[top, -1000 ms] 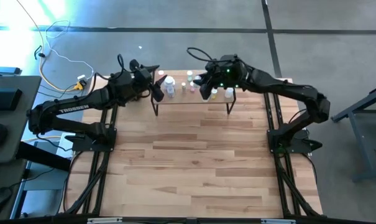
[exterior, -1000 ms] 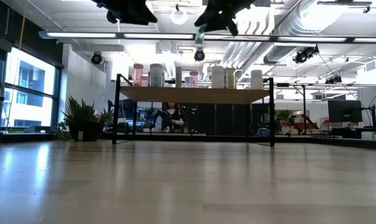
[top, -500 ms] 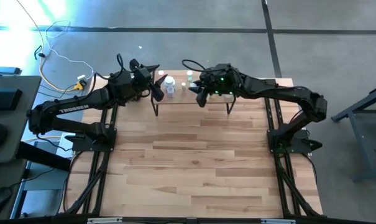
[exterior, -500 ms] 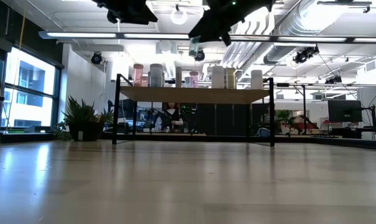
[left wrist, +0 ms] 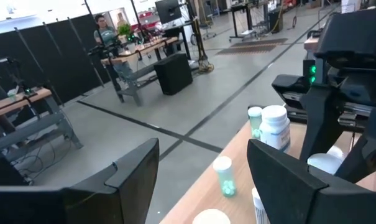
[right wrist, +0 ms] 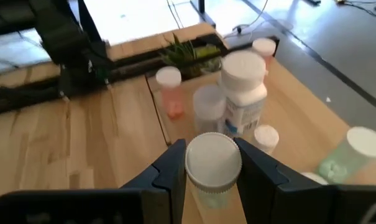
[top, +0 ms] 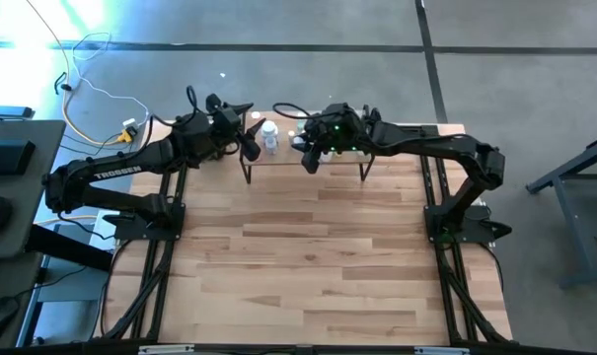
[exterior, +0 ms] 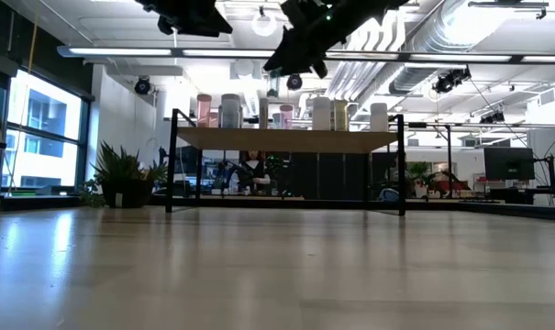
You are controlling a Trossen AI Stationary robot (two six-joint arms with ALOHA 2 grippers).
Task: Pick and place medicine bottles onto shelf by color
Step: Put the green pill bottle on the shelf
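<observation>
The shelf [top: 278, 156] stands at the table's far edge, its light board [exterior: 286, 139] on black legs. Several bottles stand on it: a white jar [right wrist: 242, 93], a pink vial [right wrist: 169, 93], a clear vial [right wrist: 207, 107], green vials [right wrist: 346, 155] [left wrist: 224, 177]. My right gripper [top: 306, 158] [right wrist: 212, 155] hovers over the shelf's left half, shut on a pale white-capped bottle [right wrist: 212, 163]. My left gripper [top: 249, 146] [left wrist: 203, 149] hangs open above the shelf's left end, touching nothing. My right gripper pinches the white-capped bottle between its two fingers [right wrist: 175, 168], which sit on either side just under the cap [right wrist: 212, 158]. The fingers slant down from the table's right. The bottle is lifted clear above the shelf and shows below the fingers in the low view [exterior: 273, 84].
A small green plant [right wrist: 188, 50] [exterior: 121, 174] sits beyond the shelf's left end. A pink-capped vial [right wrist: 262, 46] stands at the shelf's far side. The two grippers are close together over the shelf. The wooden tabletop [top: 318, 266] stretches toward the near edge.
My right gripper has carried the white-capped bottle along the shelf toward the table's left and slightly down, nearing the left gripper. It has stayed shut on the bottle.
</observation>
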